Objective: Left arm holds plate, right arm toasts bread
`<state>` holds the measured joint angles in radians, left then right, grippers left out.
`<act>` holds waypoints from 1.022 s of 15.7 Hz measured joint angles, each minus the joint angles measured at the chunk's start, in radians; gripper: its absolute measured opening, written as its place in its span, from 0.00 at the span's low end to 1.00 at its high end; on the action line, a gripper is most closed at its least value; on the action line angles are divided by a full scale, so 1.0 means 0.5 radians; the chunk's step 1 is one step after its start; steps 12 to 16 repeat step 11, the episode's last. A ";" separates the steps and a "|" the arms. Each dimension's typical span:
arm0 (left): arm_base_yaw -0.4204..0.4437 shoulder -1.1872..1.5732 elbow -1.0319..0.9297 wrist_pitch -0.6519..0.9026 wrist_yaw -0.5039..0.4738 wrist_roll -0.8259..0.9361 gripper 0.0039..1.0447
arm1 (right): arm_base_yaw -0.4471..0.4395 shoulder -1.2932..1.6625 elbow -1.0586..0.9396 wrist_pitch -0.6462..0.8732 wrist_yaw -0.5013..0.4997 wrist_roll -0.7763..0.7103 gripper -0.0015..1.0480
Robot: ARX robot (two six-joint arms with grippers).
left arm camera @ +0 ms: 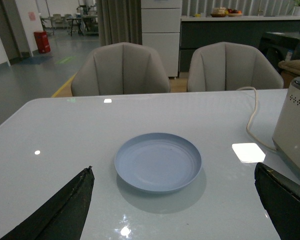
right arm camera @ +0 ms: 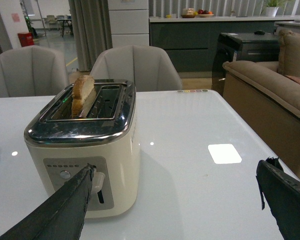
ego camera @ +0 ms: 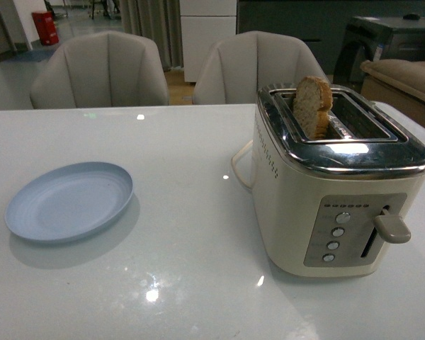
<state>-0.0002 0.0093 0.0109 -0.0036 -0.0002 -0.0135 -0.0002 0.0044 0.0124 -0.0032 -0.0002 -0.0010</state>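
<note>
The pale-blue plate (ego camera: pixel 69 200) lies flat on the white table (ego camera: pixel 191 283), left of the toaster. It shows again in the left wrist view as the plate (left arm camera: pixel 158 161), just beyond my left gripper (left arm camera: pixel 174 200), which is open and empty with its dark fingers (left arm camera: pixel 65 210) spread wide. The bread (ego camera: pixel 313 106) stands upright in the left slot of the cream and chrome toaster (ego camera: pixel 336 180), its rounded top sticking out. In the right wrist view the bread (right arm camera: pixel 83 95) sits in the toaster (right arm camera: pixel 85 150). My right gripper (right arm camera: pixel 175 200) is open and empty beside the toaster's lever end.
The toaster's lever (ego camera: pixel 391 227) is up, beside a column of round buttons (ego camera: pixel 336 237). Its cord (left arm camera: pixel 251 117) loops on the table behind it. Two beige chairs (ego camera: pixel 99 71) stand at the far edge, a sofa (right arm camera: pixel 270 95) off the right side.
</note>
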 joint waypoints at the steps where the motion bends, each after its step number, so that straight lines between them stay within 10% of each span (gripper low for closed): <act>1: 0.000 0.000 0.000 0.000 0.000 0.001 0.94 | 0.000 0.000 0.000 0.000 0.000 0.000 0.94; 16: 0.000 0.000 0.000 0.000 0.000 0.001 0.94 | 0.000 0.000 0.000 0.000 0.000 0.000 0.94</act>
